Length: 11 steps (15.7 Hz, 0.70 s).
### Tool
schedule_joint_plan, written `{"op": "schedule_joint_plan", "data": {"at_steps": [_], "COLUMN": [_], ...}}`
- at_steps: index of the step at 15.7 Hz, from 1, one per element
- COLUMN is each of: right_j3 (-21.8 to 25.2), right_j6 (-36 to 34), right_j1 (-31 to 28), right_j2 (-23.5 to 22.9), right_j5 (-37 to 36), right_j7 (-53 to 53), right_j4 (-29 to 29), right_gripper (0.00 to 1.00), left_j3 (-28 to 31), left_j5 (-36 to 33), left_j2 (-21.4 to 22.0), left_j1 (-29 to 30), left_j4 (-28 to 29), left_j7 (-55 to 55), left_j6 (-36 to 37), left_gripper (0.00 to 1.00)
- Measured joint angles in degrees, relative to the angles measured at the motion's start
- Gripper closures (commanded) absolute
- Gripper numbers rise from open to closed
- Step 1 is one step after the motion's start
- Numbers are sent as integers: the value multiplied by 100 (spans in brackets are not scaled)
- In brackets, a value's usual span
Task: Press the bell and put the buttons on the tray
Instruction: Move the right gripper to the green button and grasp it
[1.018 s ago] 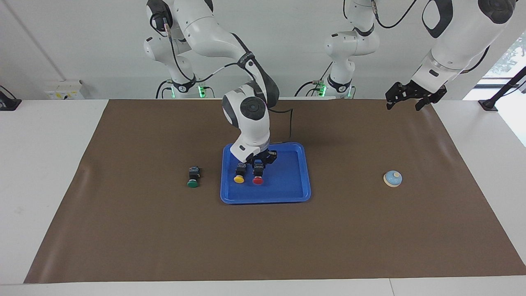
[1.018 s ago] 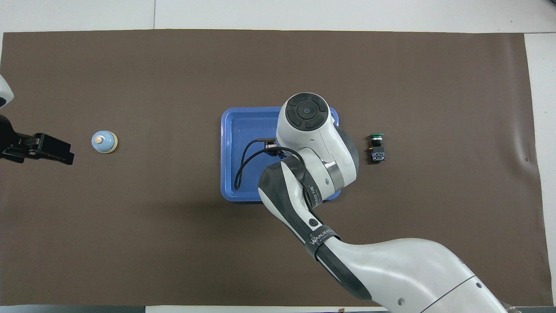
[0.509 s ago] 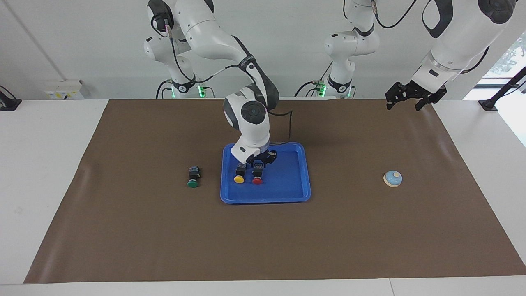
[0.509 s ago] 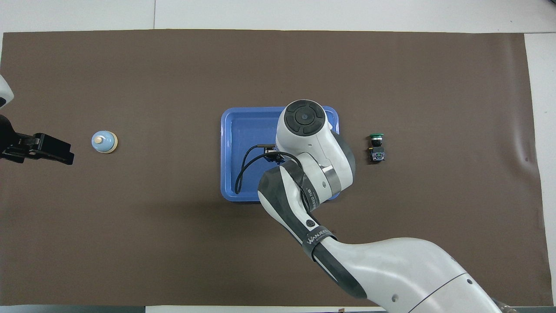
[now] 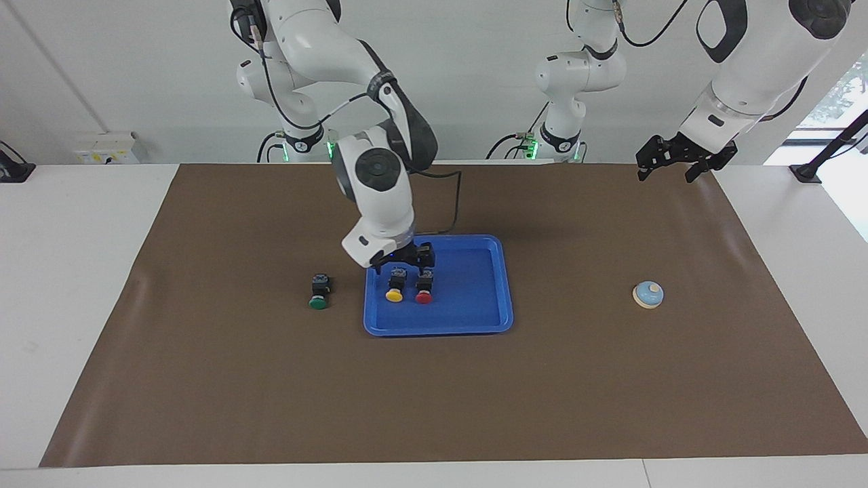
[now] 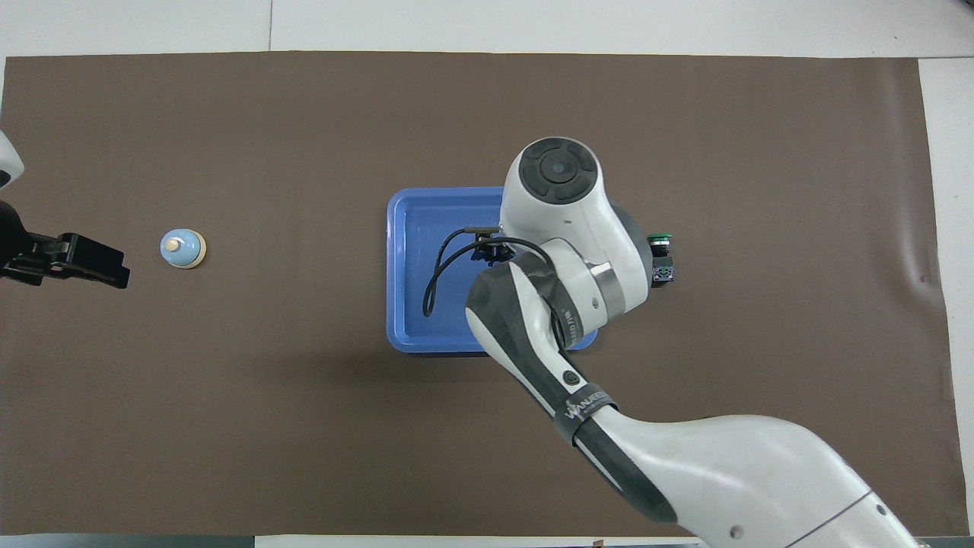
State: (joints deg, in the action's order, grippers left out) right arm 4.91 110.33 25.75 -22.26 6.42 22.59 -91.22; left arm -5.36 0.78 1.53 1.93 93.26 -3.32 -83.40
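The blue tray (image 5: 475, 291) lies at the middle of the mat; it also shows in the overhead view (image 6: 418, 304). The yellow button (image 5: 394, 291) and the red button (image 5: 424, 293) lie side by side in the tray. My right gripper (image 5: 407, 259) hangs open and empty just above them, over the tray's edge toward the right arm's end. The green button (image 5: 319, 293) lies on the mat beside the tray, half covered by the right arm in the overhead view (image 6: 660, 259). The bell (image 5: 648, 294) stands toward the left arm's end. My left gripper (image 5: 668, 164) waits in the air.
A brown mat (image 5: 271, 379) covers the table, with white table edge around it. The right arm's wrist and forearm cover the yellow and red buttons in the overhead view. The bell also shows in the overhead view (image 6: 183, 249), beside the left gripper (image 6: 91, 262).
My right gripper has let go of the red button, risen off it and moved toward the green button's side of the tray. The left arm has not moved.
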Motion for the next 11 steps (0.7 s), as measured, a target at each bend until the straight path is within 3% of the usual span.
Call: {"op": "schedule_joint_plan", "data": {"at_steps": [5, 8, 11], "right_j3": [18, 7, -47], "right_j6": [177, 625, 732], "right_j1": [-1160, -1257, -1199], "right_j2": [158, 166, 168], "right_j5": [-15, -16, -20], "right_j7": [-1307, -1530, -1530], "right_j4": [-480, -1030, -1225], "right_gripper": [0, 0, 0], "left_j3": [0, 0, 0], "left_j5": [0, 0, 0], "left_j2": [0, 0, 0], "left_j1": [0, 0, 0], "left_j4": [0, 0, 0], "left_j7": [0, 0, 0], "left_j6": [0, 0, 0], "left_gripper": [0, 0, 0]}}
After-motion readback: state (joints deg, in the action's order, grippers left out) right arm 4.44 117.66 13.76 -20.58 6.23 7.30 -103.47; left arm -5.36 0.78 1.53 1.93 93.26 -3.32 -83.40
